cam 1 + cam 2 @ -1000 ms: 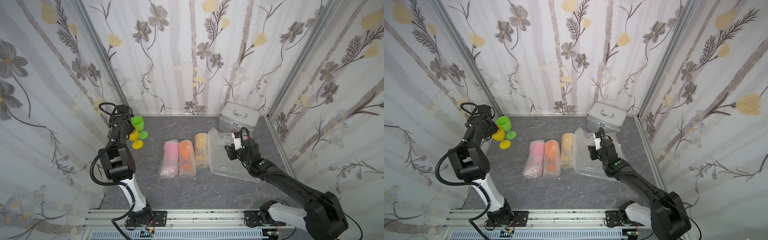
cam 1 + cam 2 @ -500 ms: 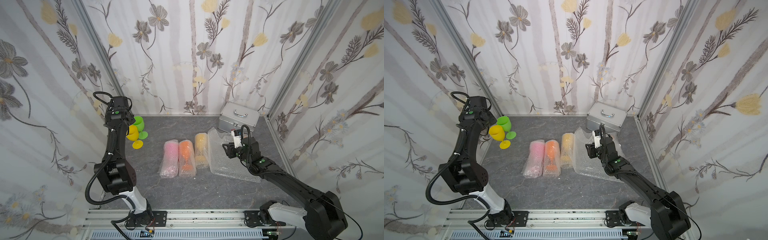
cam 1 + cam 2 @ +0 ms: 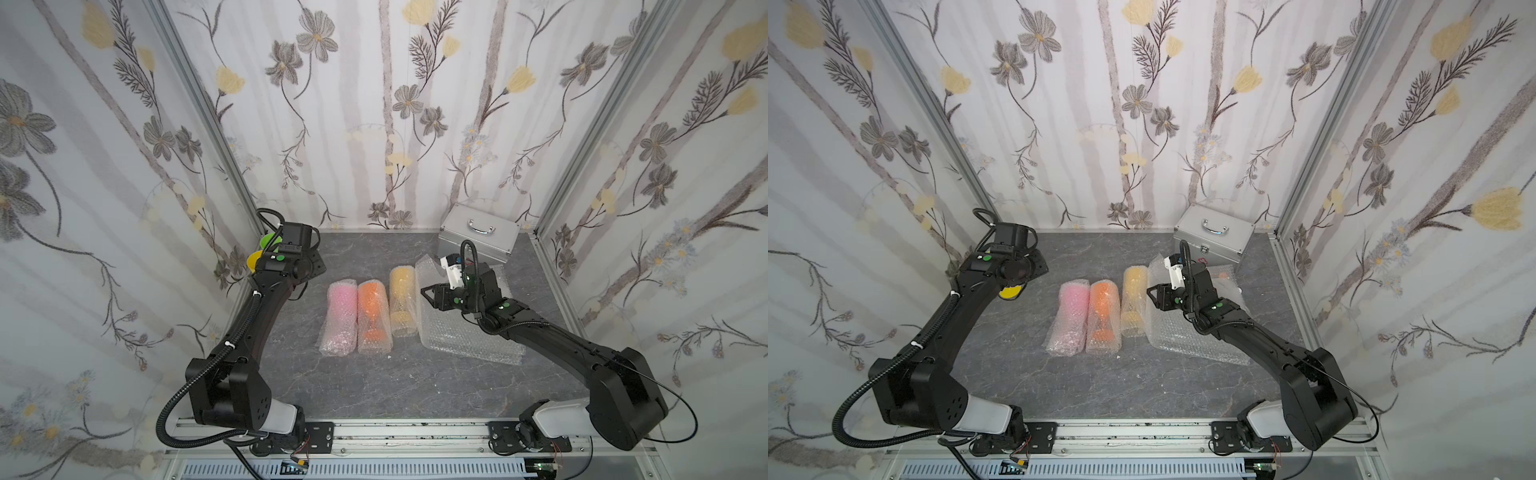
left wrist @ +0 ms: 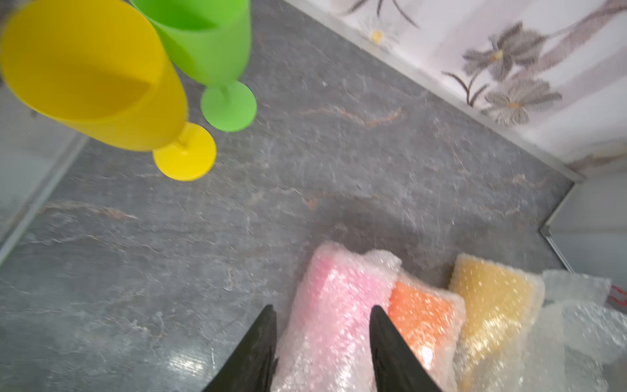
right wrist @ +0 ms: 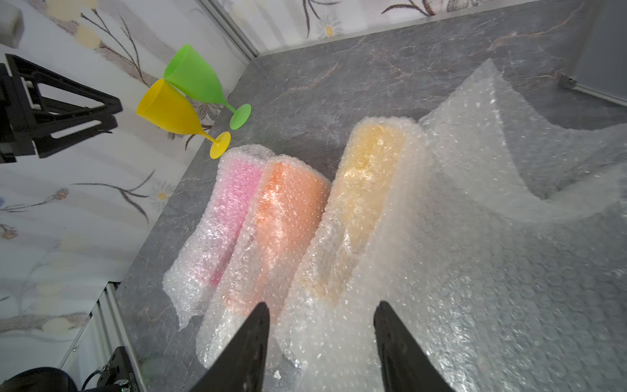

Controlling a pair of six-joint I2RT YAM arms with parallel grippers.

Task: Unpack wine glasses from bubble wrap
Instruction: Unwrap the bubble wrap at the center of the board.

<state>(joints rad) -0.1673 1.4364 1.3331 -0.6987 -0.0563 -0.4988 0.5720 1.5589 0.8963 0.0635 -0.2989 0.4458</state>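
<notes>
Right wrist view: three wine glasses lie wrapped, each in its own tube of bubble wrap, side by side and touching: pink goblet, orange goblet, amber-yellow goblet. Taking the tabletop as a clock face in both top views, with the back wall at 12, the three tubes sit at centre with their long axes running 12 to 6. The pink one is on the 9 o'clock side and the amber-yellow one on the 3 o'clock side. A flat sheet of clear wrap, empty and crinkled, lies against the amber-yellow tube at 3 o'clock, with its far corner standing up. Two glasses are unwrapped and upright in the 10 o'clock corner: yellow goblet and green goblet, bowls side by side, feet apart. The right gripper hovers over the 9 o'clock edge of the flat sheet with its jaws spread, grasping nothing. The left gripper hangs above the table between the goblets and the pink tube, jaws likewise spread and empty. A closed silver case with a handle stands at 1 o'clock against the back wall.
</notes>
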